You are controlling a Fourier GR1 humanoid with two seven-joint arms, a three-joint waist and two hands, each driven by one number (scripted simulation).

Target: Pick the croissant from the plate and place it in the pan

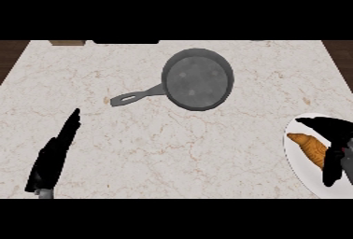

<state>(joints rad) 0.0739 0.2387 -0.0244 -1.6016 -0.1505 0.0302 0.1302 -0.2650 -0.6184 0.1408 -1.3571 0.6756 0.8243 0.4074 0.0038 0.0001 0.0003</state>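
– At the counter's (172, 149) right edge, what is shown?
– A white plate (296, 164), cut off by the view's right side. The croissant (310, 148) lies on it, its pointed tip toward the far edge; its near end is hidden behind the right hand (341, 140).
– How is that hand set?
– Spread wide over the plate. One finger (314, 123) reaches across just beyond the croissant's tip, another (331, 173) hangs at its near end. Whether either touches the croissant cannot be made out; most of the palm lies outside the view.
– And the pan (198, 79)?
– Toward the far edge, near the middle, well apart from the plate. Its handle (138, 96) points toward the near left corner.
– The left hand (53, 156)?
– Near the left edge, fingers straight and close together, holding nothing.
– Anything else?
– A brown object (66, 43) and a dark one (125, 41) at the far edge, both cut off and unidentifiable.
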